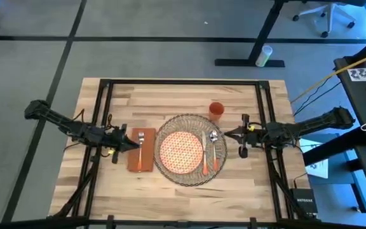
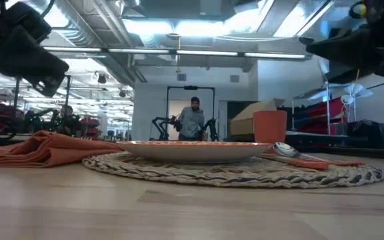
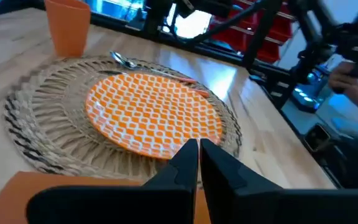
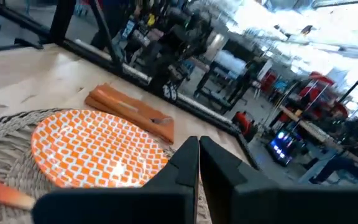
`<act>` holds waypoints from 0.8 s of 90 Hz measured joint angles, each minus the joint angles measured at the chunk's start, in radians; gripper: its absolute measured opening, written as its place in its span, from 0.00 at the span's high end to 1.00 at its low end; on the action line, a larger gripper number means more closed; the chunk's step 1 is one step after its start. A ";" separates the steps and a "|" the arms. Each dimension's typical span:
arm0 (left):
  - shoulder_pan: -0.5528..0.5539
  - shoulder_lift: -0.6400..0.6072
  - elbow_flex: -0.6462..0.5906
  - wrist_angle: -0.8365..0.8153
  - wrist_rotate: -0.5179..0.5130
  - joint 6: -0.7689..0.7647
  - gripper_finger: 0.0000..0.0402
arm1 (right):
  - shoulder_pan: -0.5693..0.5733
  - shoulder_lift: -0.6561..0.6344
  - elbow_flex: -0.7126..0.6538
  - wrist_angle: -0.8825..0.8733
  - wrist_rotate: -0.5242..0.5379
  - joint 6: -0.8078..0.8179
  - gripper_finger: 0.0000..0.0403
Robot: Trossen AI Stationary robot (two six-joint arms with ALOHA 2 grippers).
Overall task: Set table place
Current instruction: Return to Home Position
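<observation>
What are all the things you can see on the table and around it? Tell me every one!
table: one, light wood, under everything.
placemat: one, beige woven, mid-table.
plate: one, orange patterned, on the placemat.
cup: one, orange, by the placemat's far-right edge.
napkin: one, rust-orange, left of the placemat.
fork: one, silvery head, on the napkin.
spoon, knife: one each, orange handles, on the placemat right of the plate.
person: one, grey top, far behind the table.
left gripper: shut, above the napkin.
right gripper: shut, right of the placemat.
</observation>
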 joint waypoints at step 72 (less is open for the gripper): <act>0.165 -0.080 0.001 -0.038 0.319 0.168 1.00 | 0.000 -0.372 -0.002 -0.314 0.177 -0.055 1.00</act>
